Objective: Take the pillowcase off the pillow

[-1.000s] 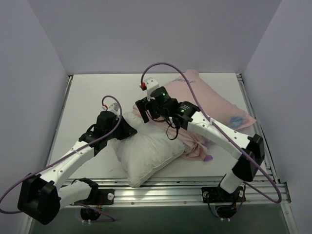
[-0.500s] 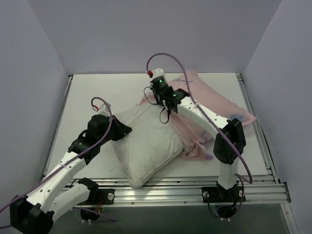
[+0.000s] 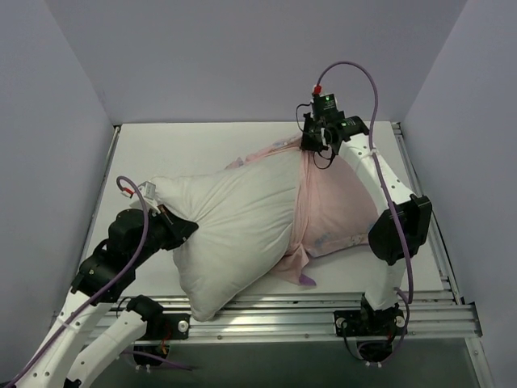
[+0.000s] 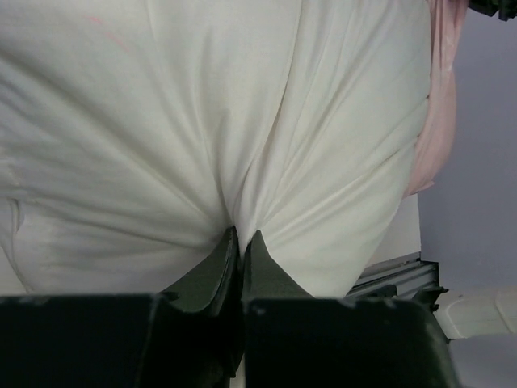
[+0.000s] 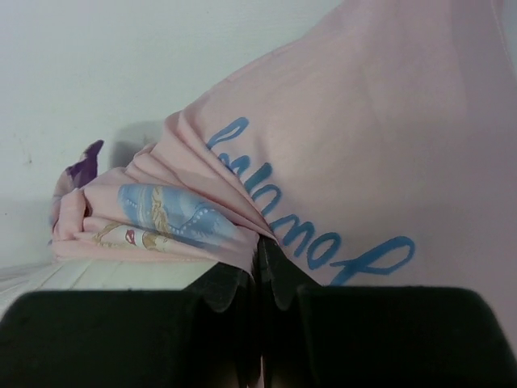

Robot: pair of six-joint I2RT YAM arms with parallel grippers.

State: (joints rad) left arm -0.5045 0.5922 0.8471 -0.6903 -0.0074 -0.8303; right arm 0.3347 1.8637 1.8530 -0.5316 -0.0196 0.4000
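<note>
The left fingers (image 4: 212,275) are closed tight on the left end of the white pillow (image 3: 234,226). The right fingers (image 5: 279,279) pinch the pink pillowcase (image 3: 331,202), which covers only the right end. The long axis of the pillow runs across the worktop (image 3: 178,153), between both arms.

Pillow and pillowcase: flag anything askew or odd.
Nothing looks damaged. The pillow sits askew on a diagonal, its left end pinched by the left gripper. The pillowcase is bunched and wrinkled over only the pillow's right end, pinched by the right gripper.
</note>
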